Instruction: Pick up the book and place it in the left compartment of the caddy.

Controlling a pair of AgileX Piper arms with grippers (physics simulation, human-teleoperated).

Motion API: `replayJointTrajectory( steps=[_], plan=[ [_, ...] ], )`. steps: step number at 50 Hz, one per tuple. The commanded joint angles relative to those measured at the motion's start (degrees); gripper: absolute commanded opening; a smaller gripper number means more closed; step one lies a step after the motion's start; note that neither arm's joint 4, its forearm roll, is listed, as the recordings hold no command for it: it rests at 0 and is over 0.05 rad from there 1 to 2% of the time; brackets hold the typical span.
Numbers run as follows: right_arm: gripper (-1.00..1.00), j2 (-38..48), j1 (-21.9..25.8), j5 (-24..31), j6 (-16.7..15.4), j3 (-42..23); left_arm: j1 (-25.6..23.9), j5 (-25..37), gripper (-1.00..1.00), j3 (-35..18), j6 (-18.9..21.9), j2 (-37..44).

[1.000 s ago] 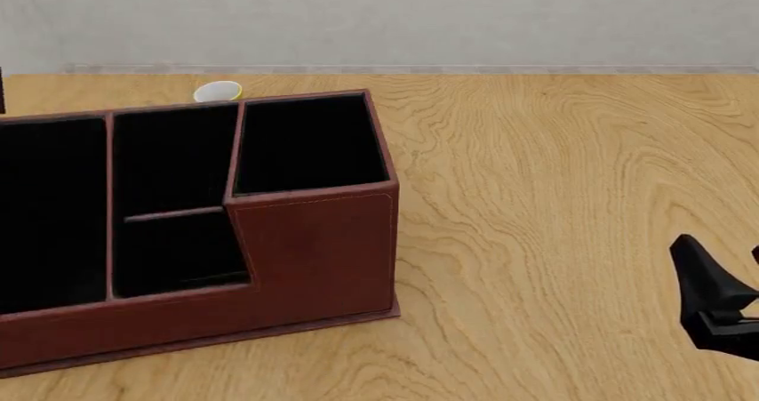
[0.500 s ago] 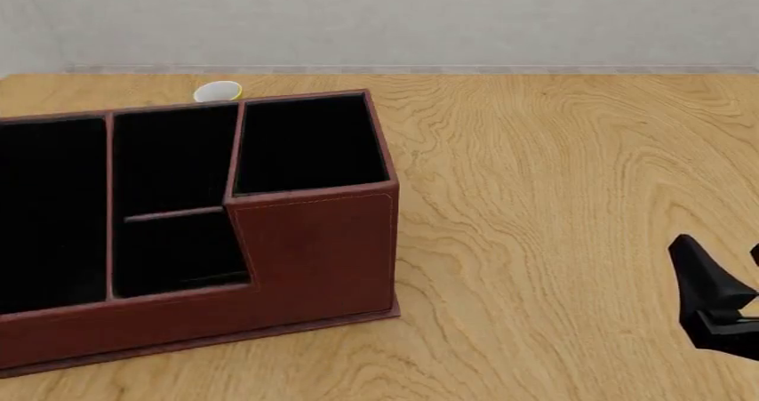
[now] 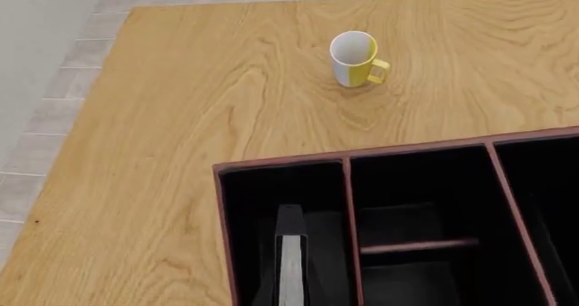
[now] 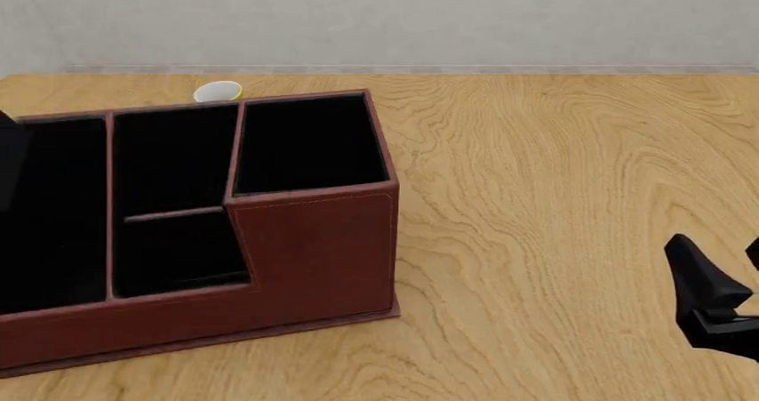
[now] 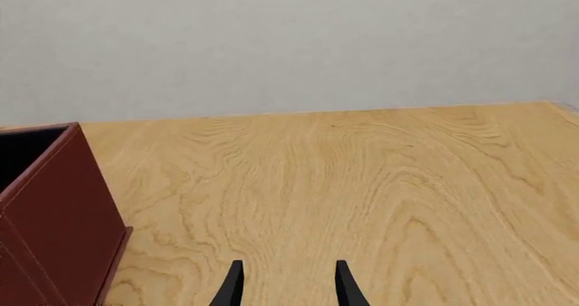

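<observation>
The reddish-brown caddy [image 3: 281, 162] [image 4: 311, 241] stands at the table's left. Seen from the left wrist, the book [image 3: 291, 265], thin and black with white page edges, is held on edge above the left compartment [image 3: 249, 238] [image 4: 53, 214]. My left gripper [image 3: 289, 289] is shut on the book, its fingers hard to tell from the black lining. A dark shape [image 4: 10, 161] at the left edge of the front view overlaps that bay. My right gripper [image 4: 730, 272] [image 5: 287, 289] hangs open over bare wood at the right, far from the caddy.
A white and yellow mug [image 3: 357, 58] [image 4: 219, 91] stands behind the caddy. The middle bay has a crossbar [image 3: 416, 245], and the tall square bay [image 4: 311, 143] sits at the caddy's right end. A grey wall runs behind the table.
A dark shape has come into the front view's left edge over the left compartment. The right gripper has barely moved.
</observation>
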Motion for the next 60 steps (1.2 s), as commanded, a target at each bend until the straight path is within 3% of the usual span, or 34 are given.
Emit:
replayJointTrajectory(
  steps=[1, 14, 38, 60],
  plan=[
    [1.0, 0.96, 0.32, -0.66, -0.3, 0.0, 0.06, -0.75, -1.0, 1.47, 1.21, 1.97],
    [1.0, 2.36, 0.24, -1.6, -0.48, 0.0, -0.08, -2.16, -1.0, 2.59, -0.56, 6.37],
    [1.0, 1.73, -0.2, -1.04, -0.4, 0.0, 2.82, -8.28, -1.0, 9.42, 1.92, 9.67],
    [1.0, 1.0, -0.45, -0.63, -0.03, 0.0, 2.76, -12.88, -1.0, 11.89, 1.12, 13.44]
  ],
)
